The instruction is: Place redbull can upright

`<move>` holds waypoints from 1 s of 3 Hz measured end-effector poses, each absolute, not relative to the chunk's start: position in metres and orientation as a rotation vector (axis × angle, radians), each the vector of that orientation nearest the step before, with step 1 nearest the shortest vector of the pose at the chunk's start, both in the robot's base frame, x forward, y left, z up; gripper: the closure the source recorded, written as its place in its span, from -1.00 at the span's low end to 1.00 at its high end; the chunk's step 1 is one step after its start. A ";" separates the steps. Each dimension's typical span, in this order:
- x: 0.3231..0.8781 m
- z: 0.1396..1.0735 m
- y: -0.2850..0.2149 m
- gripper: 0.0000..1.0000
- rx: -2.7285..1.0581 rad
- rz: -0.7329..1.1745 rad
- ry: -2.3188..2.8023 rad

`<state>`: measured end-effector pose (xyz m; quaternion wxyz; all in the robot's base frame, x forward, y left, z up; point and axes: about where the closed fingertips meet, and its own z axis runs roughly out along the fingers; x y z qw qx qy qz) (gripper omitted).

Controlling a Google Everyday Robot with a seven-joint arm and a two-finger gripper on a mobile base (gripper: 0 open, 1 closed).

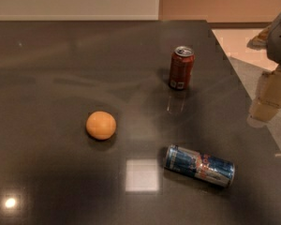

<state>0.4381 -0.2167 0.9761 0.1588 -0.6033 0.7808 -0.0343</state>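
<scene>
The redbull can [199, 165] lies on its side on the dark table [61, 69], at the front right, its silver end facing left. It is slim, blue and silver with red marks. My gripper [266, 104] hangs at the right edge of the view, over the table's right edge, behind and to the right of the can and apart from it. It holds nothing that I can see.
A shorter dark-red soda can [181, 68] stands upright behind the redbull can. An orange [101, 125] rests to the left of centre. The table's right edge runs diagonally past my gripper, with pale floor [239, 43] beyond it.
</scene>
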 end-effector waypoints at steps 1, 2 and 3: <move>0.438 0.976 -0.217 -1.00 -1.725 -0.098 2.232; 0.438 0.976 -0.216 -1.00 -1.732 -0.097 2.225; 0.435 0.977 -0.209 -1.00 -1.827 -0.077 2.131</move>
